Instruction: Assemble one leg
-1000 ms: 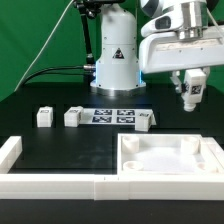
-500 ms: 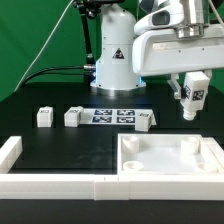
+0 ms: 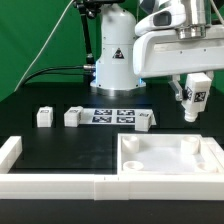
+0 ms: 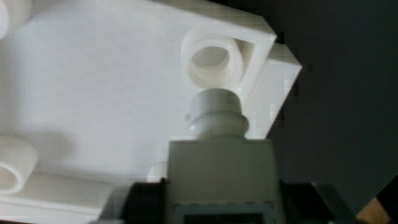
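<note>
**Gripper (image 3: 190, 93) clamps a leg in the air over the tray's far corner**

Gripper fingers are closed about halfway, pinching the leg (image 3: 193, 104) between them. Nothing else is in their grasp. In the exterior view the pair hangs at about three o'clock, clear of the table, above and slightly behind the far right corner of the tray (image 3: 168, 172).

The leg is a short, stubby block of white plastic. A black-and-white square marker tag (image 3: 198, 97) sits on the face that is turned toward the exterior camera. The leg hangs slightly tilted, its lower end pointing down toward the tray and touching nothing. In the wrist view the leg runs out from between the fingers as a squarish body that narrows to a rounded peg tip (image 4: 215, 104). That tip lies just beside a round corner socket (image 4: 214, 62) of the tray, not over its opening. How high the tip stands above the tray cannot be told from that view.

The tray is a large white square part with raised walls and lies on the black table (image 3: 70, 145) at about five o'clock. Three more legs stand in a row near the centre of the exterior view: one (image 3: 44, 116) at nine o'clock, a second (image 3: 73, 117) next to it, and a third (image 3: 145, 120) past the marker board (image 3: 112, 115). A long white border rail (image 3: 50, 183) runs along the near edge of the table at about seven o'clock.
</note>
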